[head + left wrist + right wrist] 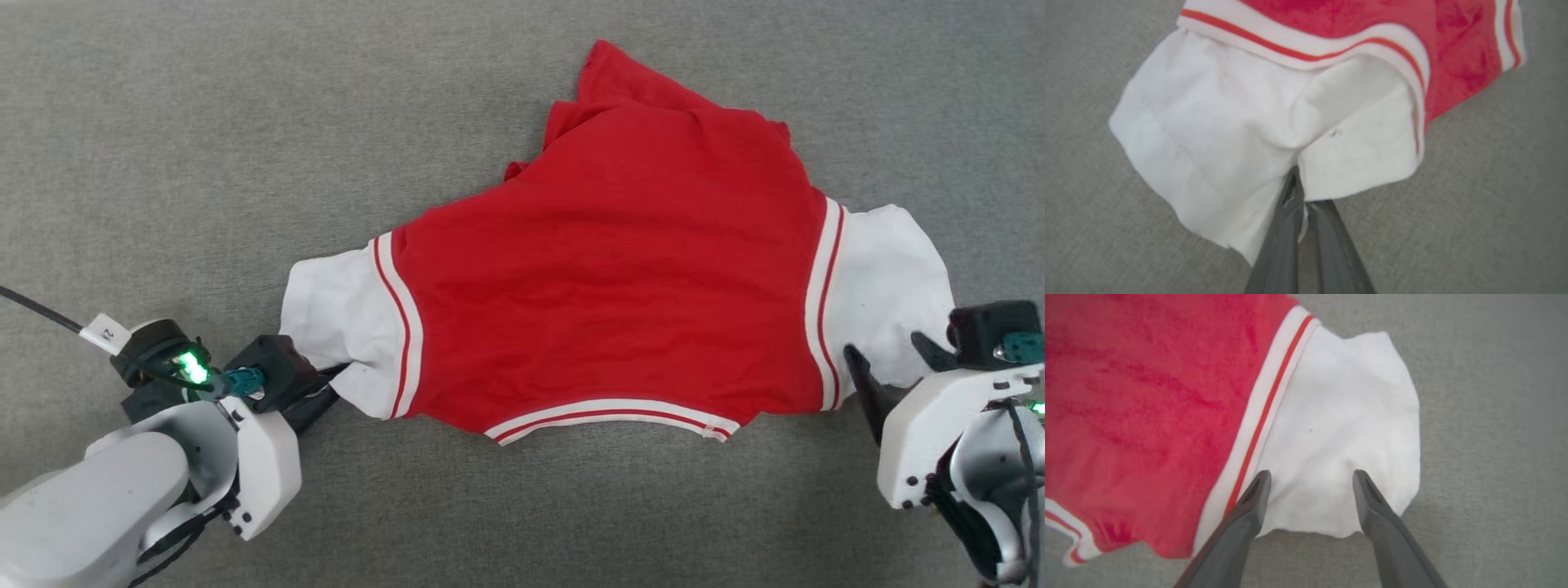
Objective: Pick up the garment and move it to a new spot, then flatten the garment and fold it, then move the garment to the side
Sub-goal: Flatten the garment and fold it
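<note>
Left gripper (pixel 1299 192) clamping shirt's (pixel 620 286) left sleeve (pixel 1229 122); right gripper (pixel 1310 477) hanging open, straddling right sleeve (pixel 1347 416). Shirt lying rumpled mid-mat (pixel 163 122). Looks like moving, flattening, folding all pending.

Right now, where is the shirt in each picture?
Head view: shirt in the middle.
Left wrist view: top and middle, sleeve pinched by the left gripper.
Right wrist view: left and middle, other sleeve between the open right gripper fingers.
Shared landmark: striped trim on the shirt's edge: bottom middle, upper right, lower left.
</note>
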Controlling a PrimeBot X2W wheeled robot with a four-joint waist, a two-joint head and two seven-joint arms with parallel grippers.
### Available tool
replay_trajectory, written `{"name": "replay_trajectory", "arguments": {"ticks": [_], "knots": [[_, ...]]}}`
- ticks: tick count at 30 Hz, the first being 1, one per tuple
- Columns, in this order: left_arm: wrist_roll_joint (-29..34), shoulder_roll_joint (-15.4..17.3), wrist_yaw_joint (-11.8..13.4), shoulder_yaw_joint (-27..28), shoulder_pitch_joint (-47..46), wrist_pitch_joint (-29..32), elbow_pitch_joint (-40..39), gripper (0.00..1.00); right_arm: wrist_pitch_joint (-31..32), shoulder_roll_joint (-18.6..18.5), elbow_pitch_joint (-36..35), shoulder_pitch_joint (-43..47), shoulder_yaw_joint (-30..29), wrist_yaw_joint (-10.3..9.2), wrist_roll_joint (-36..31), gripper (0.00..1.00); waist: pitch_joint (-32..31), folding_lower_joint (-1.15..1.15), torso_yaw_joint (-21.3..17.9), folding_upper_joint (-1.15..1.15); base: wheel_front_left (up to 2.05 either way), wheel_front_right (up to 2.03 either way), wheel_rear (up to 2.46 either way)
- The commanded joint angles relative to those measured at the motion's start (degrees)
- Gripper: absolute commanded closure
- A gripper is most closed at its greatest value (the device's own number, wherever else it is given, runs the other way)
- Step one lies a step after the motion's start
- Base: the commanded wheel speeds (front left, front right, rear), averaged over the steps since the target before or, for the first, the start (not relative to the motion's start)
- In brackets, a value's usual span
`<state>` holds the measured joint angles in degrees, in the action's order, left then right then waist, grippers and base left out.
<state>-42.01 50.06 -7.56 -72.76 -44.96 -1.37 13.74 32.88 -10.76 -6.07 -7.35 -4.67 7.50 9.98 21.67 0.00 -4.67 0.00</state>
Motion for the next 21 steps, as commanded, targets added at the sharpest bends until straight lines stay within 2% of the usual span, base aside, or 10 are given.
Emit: {"name": "replay_trajectory", "arguments": {"ticks": [1, 4, 10, 14, 15, 16, 17, 21], "knots": [[0.4, -0.9, 0.1, -1.1, 0.9, 0.6, 0.7, 1.0, 2.2, -1.1, -0.7, 0.3, 0.4, -0.03, 0.8, 0.0, 0.1, 0.0, 0.4, 0.0, 0.0, 0.0, 0.0], [1.0, -1.7, 0.1, -1.1, 1.0, 0.1, 0.3, 1.0, 8.7, -4.4, -1.5, -0.6, 1.7, -0.02, 2.0, 0.0, 0.5, 0.0, 1.1, 0.0, 0.0, 0.0, 0.0], [1.3, -3.1, 0.1, -1.2, 0.0, -0.6, 0.1, 0.97, 18.2, -8.6, 0.7, -3.1, 3.2, -0.03, 3.1, 0.0, 1.9, 0.0, 3.0, 0.0, 0.0, 0.0, 0.0], [0.7, -4.0, 0.1, -1.1, -0.6, -1.5, 1.0, 1.0, 20.0, -8.5, 3.5, -4.1, 4.0, -0.03, 3.6, 0.0, 2.4, 0.0, 4.0, 0.0, 0.0, 0.0, 0.0], [0.3, -4.3, 0.1, -1.1, -0.7, -1.9, 1.2, 1.0, 19.9, -8.3, 4.1, -4.1, 4.2, -0.02, 3.7, 0.33, 2.5, 0.0, 4.2, 0.0, 0.0, 0.0, 0.0], [0.2, -4.7, 0.1, -1.1, -0.7, -2.1, 1.4, 1.0, 19.7, -8.0, 4.8, -4.1, 4.3, -0.02, 3.7, 0.59, 2.5, 0.0, 4.3, 0.0, 0.0, 0.0, 0.0], [0.0, -5.0, 0.1, -1.1, -0.6, -2.3, 1.6, 1.0, 19.5, -7.8, 5.4, -4.1, 4.2, -0.02, 3.6, 1.0, 2.5, 0.0, 4.5, 0.0, 0.0, 0.0, 0.0], [-1.9, -5.5, 0.1, -1.0, -0.1, -3.5, 2.1, 1.0, 18.5, -7.4, 6.6, -4.2, 3.2, -0.03, 3.8, 1.0, 1.8, 0.0, 4.6, 0.0, 0.0, 0.0, 0.0]]}}
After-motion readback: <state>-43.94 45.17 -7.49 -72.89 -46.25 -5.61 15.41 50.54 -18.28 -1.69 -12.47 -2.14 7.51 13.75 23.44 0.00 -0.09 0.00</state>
